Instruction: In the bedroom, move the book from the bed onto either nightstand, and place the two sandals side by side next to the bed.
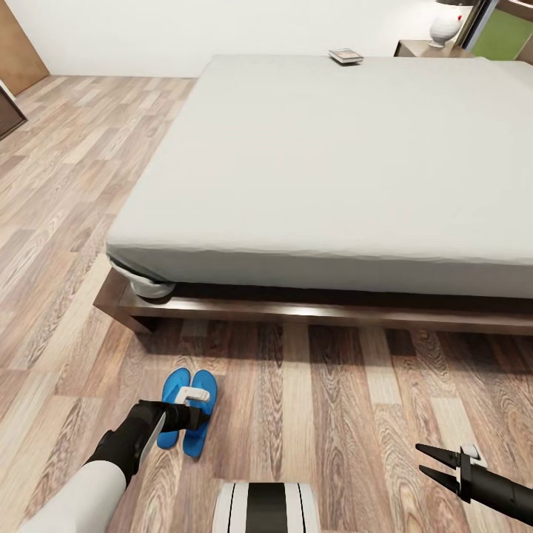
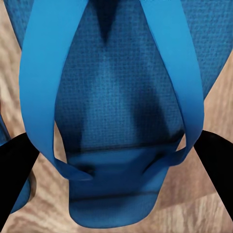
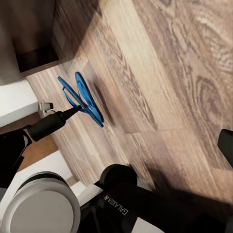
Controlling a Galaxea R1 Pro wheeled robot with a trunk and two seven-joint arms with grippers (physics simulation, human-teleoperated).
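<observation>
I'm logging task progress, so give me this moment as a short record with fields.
book: small dark paperback lies on the grey mattress of the bed, far edge
sandals: one bright blue flip-flop on the wood-plank floor near the bed's corner, the other held off the floor by the left gripper
left gripper: at the sandals, fingers gripping one
right gripper: open, empty

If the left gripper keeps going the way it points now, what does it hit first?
The left gripper would meet the floor first: it already holds the blue sandal, the strap between its fingers, the sole just beyond.
</observation>
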